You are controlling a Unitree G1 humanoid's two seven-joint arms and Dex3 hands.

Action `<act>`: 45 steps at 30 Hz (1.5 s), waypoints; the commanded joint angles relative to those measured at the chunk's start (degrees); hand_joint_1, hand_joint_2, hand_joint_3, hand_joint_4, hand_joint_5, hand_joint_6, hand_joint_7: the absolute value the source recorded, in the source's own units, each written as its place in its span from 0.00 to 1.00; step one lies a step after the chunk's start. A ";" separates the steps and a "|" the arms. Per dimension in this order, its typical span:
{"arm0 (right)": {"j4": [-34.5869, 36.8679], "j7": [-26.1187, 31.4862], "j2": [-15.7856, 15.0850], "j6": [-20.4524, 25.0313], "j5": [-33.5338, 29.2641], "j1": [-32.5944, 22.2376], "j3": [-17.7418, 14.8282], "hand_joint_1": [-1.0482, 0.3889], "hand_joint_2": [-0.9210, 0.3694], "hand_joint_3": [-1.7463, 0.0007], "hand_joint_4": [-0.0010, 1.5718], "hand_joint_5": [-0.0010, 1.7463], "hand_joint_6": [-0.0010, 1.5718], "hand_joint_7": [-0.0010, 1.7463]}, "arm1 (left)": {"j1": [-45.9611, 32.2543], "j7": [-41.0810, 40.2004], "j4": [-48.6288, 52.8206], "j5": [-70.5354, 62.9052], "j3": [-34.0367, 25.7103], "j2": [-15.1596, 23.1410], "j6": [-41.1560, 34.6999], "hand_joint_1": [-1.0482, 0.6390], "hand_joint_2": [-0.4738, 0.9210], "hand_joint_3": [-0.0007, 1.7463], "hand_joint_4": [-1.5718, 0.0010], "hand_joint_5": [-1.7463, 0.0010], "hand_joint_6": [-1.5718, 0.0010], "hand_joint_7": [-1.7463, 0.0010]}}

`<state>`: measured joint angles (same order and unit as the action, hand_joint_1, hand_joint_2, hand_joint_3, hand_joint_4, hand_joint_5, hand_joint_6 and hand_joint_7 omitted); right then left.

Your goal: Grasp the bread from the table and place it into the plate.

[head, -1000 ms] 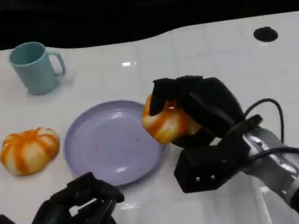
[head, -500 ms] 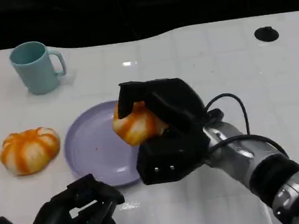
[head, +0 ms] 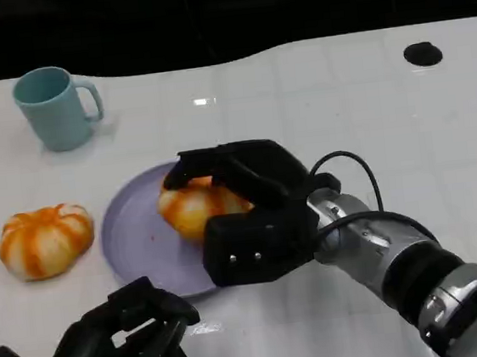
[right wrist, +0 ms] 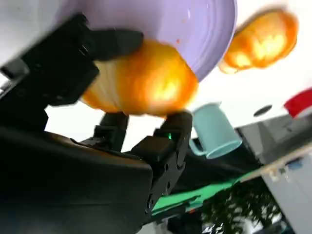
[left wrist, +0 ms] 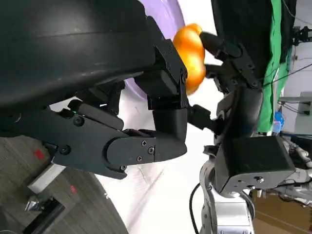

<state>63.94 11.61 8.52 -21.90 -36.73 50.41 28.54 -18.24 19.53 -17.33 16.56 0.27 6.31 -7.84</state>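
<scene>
One bread roll [head: 192,207] is gripped by the right hand [head: 245,199] over the purple plate [head: 138,240]; no writing is readable

Looks like a lab: white table [head: 340,91] w/ black backdrop, green curtain [left wrist: 273,63], loose cables, cardboard boxes [left wrist: 280,204].

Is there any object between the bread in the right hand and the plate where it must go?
Nothing visible is in the way. The right hand holds the bread directly over the plate, whose bare surface lies beneath it.
</scene>
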 commanded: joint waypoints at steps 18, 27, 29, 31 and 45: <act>-13.16 -11.92 -5.49 5.61 1.58 -3.84 0.69 0.22 0.00 0.82 0.02 0.13 0.13 0.01 | 0.22 -0.12 0.21 -0.10 -0.53 0.68 0.51 0.37 1.00 0.26 0.56 0.07 0.56 0.28; -23.09 -11.09 -10.95 2.71 3.17 -10.73 -1.25 0.26 0.00 0.84 0.08 0.19 0.17 0.03 | 0.59 0.24 0.81 -0.04 -0.51 0.91 0.84 0.37 1.00 0.26 0.56 0.07 0.56 0.28; -25.77 -10.92 -12.12 1.32 4.58 -12.91 -2.34 0.27 0.00 0.86 0.10 0.24 0.20 0.04 | 0.71 -0.18 0.85 -0.28 -0.56 0.85 0.64 0.36 1.00 0.25 0.56 0.06 0.56 0.29; -28.82 -11.37 -13.16 0.76 5.65 -15.17 -3.31 0.29 0.00 0.86 0.12 0.27 0.22 0.04 | 0.82 0.18 1.11 -0.14 -0.57 0.92 0.92 0.36 1.00 0.25 0.55 0.07 0.55 0.29; -50.56 -14.34 -16.78 -2.23 17.28 -34.03 -11.04 0.44 0.00 0.87 0.35 0.64 0.46 0.20 | 0.79 0.05 0.83 0.32 -0.53 0.81 0.26 0.37 1.00 0.25 0.55 0.07 0.55 0.30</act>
<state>15.92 -2.58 -7.45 -22.88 -22.28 19.26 19.59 -17.22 19.55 -16.30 16.71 0.07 6.58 -7.54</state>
